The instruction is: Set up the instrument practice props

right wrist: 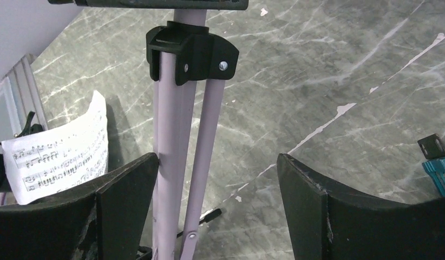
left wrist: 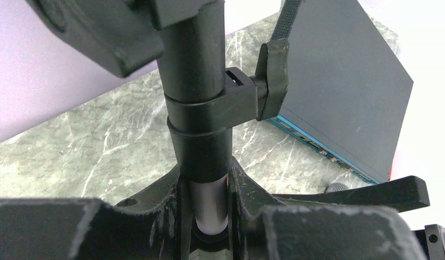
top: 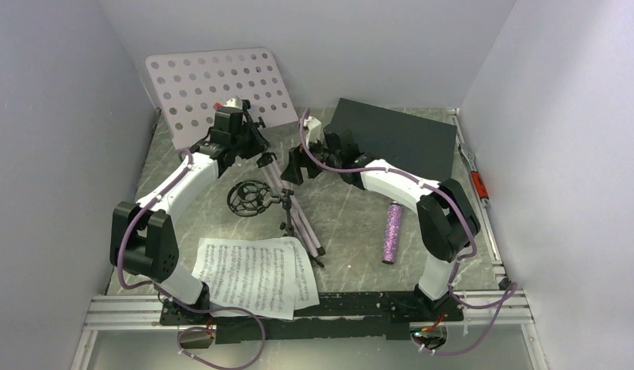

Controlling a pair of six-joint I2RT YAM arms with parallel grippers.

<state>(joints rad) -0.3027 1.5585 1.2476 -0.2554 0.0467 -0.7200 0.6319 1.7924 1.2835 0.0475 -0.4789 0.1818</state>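
Note:
The pale lilac perforated music stand (top: 217, 89) leans at the back left, its folded tripod legs (top: 302, 227) running toward me. My left gripper (top: 256, 154) is shut on the stand's pole; the left wrist view shows the lilac tube (left wrist: 208, 197) pinched between its fingers, under a black collar with a knob (left wrist: 272, 78). My right gripper (top: 295, 166) is open around the legs (right wrist: 174, 162), which touch its left finger (right wrist: 123, 200). The sheet-music pages (top: 256, 274) lie near front. The glittery purple microphone (top: 392, 231) lies at right. The black ring-mount stand (top: 252, 198) sits beside the legs.
A flat dark grey-teal box (top: 399, 135) lies at the back right, behind my right arm; it also shows in the left wrist view (left wrist: 339, 92). White walls close in on three sides. A metal rail (top: 483, 208) runs along the right edge.

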